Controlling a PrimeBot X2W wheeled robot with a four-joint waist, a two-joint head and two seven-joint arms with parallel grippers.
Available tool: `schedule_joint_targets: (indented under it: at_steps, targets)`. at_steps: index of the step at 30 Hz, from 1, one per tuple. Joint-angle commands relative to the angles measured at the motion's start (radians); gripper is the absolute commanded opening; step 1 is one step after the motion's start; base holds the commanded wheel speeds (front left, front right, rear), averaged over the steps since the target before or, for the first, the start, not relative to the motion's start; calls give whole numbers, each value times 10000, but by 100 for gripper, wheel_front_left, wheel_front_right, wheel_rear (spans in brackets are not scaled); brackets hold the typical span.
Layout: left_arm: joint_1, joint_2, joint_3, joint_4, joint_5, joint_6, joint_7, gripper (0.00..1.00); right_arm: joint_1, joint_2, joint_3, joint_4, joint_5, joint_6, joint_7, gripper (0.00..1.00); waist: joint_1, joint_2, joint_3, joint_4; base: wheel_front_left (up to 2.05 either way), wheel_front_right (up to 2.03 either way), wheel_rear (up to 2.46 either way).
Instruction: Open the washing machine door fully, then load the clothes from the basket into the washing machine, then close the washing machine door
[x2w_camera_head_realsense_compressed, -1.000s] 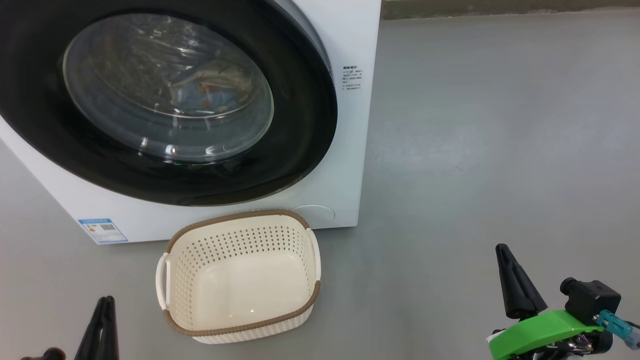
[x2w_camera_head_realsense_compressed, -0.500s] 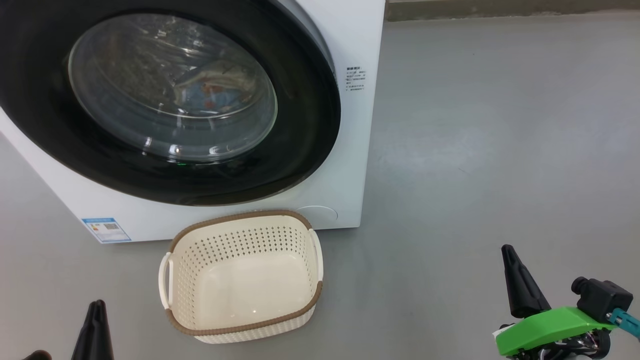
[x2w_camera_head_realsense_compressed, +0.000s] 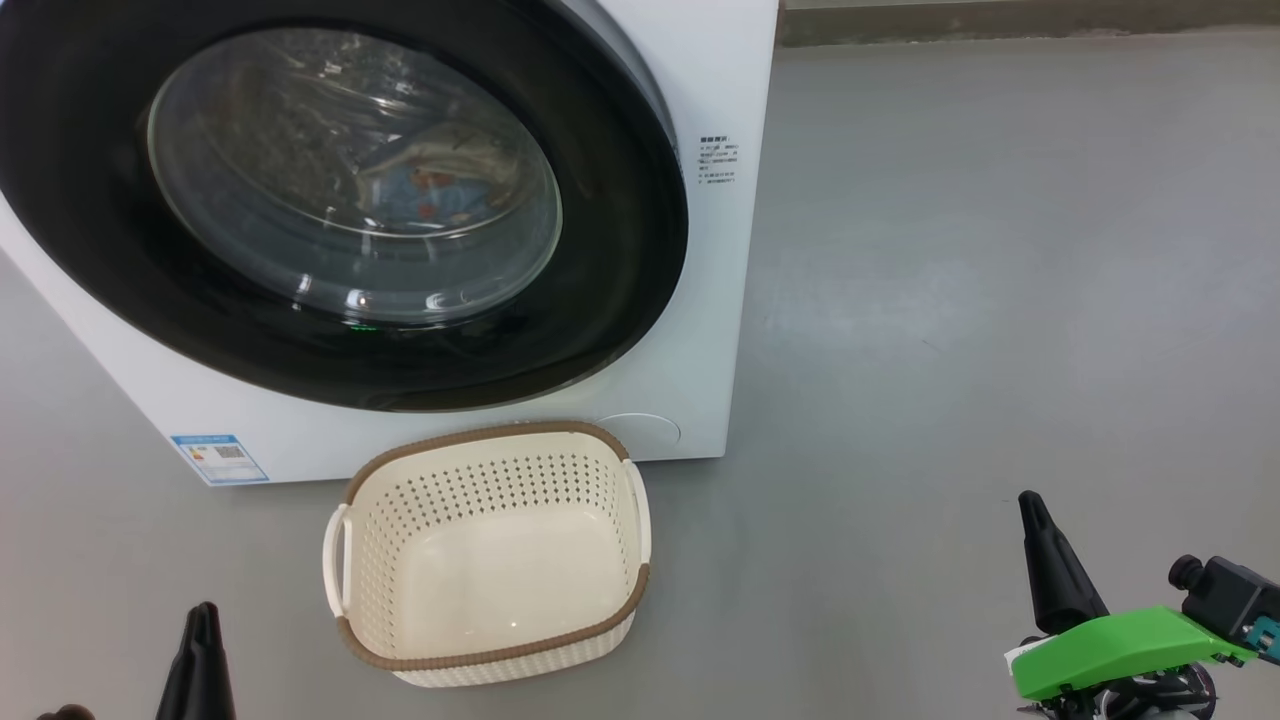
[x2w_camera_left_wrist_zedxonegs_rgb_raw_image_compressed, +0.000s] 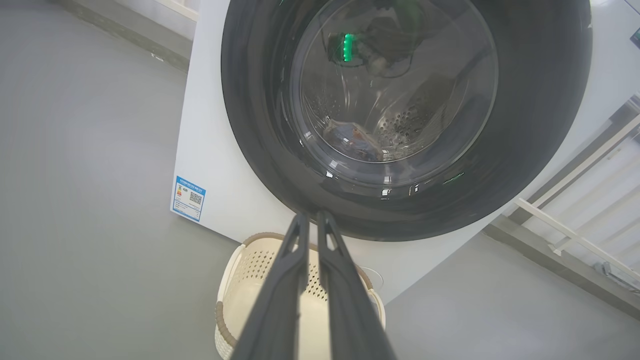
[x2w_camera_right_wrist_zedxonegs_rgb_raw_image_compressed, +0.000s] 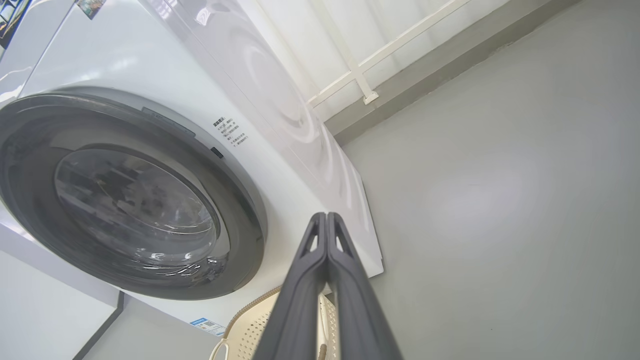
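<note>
**Operator:** Working from the left, what do we record for each arm?

**Technician:** We record the left gripper (x2w_camera_head_realsense_compressed: 203, 612) at the lower left, fingers pressed together and holding nothing. In its wrist view, the fingertips (x2w_camera_left_wrist_zedxonegs_rgb_raw_image_compressed: 302, 220) aim up at the lower rim of the washing machine door (x2w_camera_head_realsense_compressed: 350, 190).

**Operator:** Where are the task items?

**Technician:** We see the door lying flush against the front of the washing machine (x2w_camera_head_realsense_compressed: 720, 80). It faces us squarely. Being round, it has no long axis. The clothes (x2w_camera_head_realsense_compressed: 430, 185) show through the glass, a light blue piece with orange print lying in the drum. The basket (x2w_camera_head_realsense_compressed: 490, 432) sits on the floor just in front of the machine, below the door and with nothing in it. Its handles are left and right, so we judge that its long axis runs across our view.

**Operator:** And the right side?

**Technician:** We record the right gripper (x2w_camera_head_realsense_compressed: 1030, 500) at the lower right, closed and holding nothing, well apart from both basket and door.

**Operator:** Which relation governs the next move?

**Technician:** The door lies ahead of and above both grippers, and the left gripper is nearer. We judge loading and closing complete. If a latch check is required, we would assign the left arm a straight push on the rim.
</note>
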Motion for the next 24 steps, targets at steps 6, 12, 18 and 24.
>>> schedule_joint_targets:
  at_steps: [6, 12, 18, 24]
  targets:
    - [-439, 122, 111, -167, -770, 3, 189, 0, -382, -96, -97, -254, 688, -10, 180, 0, 0, 0, -18, 32, 0, 0, 0]
    - [-505, 67, 120, -166, -1420, 3, 366, 0, -405, -85, -174, -259, 1302, -12, 350, 0, 0, 0, -37, 67, 0, 0, 0]
    - [-571, 12, 129, -164, -2071, 3, 542, 0, -428, -72, -254, -263, 1915, -13, 522, 0, 0, 0, -56, 102, 0, 0, 0]
    - [-637, -43, 138, -163, -2721, 4, 719, 0, -452, -58, -335, -268, 2525, -14, 696, 0, 0, 0, -75, 137, 0, 0, 0]
